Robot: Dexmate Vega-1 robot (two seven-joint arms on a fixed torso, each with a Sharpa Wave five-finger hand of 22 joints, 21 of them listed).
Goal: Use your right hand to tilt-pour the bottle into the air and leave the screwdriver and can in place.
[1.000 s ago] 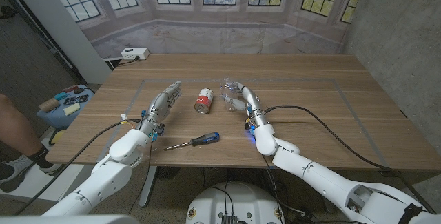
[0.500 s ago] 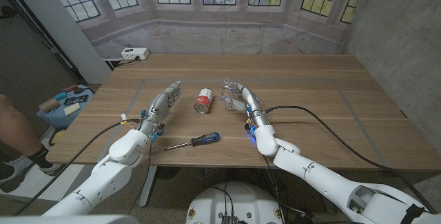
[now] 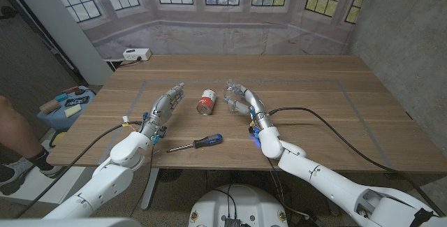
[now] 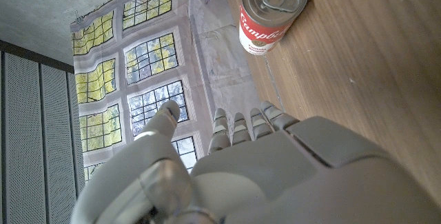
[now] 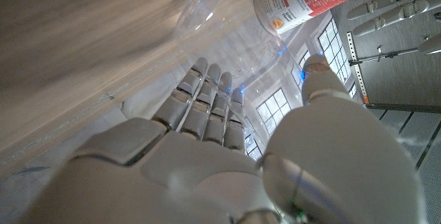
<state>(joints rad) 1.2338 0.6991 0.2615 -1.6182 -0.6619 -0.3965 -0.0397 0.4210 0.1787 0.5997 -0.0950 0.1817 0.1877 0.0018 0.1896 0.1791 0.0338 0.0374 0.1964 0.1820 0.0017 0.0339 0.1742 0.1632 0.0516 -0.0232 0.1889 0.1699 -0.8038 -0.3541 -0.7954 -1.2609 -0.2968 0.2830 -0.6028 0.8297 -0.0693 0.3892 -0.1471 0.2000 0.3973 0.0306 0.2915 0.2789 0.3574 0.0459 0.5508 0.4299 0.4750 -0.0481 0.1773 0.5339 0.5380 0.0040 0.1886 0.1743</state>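
Head view takes in a wide brown wooden table (image 3: 314, 108) with both robot arms reaching onto it from the near edge. At the far left, beyond the table's left edge, a person's bare leg (image 3: 15, 133) shows beside a low blue stand of small items (image 3: 66, 105), and a white power strip (image 3: 136, 54) lies at the table's far left corner. The left hand (image 3: 162, 107) hovers near the table's left part, fingers straight and apart, released and holding nothing; in the left wrist view the same left hand (image 4: 234, 162) points toward the can with a gap between them. Just in front of it, near the near edge, lies a screwdriver with a blue-and-black handle and slim metal shaft (image 3: 196, 143), untouched. Beyond that, around the table's middle, lies a short red-and-white soup can with a pull-ring lid (image 3: 207, 102), on its side. Just right of the can is the clear plastic bottle (image 3: 232, 94), close against the fingers of the right hand (image 3: 243, 98). That hand curves around the bottle, but I cannot tell whether it actually grasps it. In the right wrist view the bottle (image 5: 207, 14) is a pale blur past the fingertips (image 5: 200, 65).
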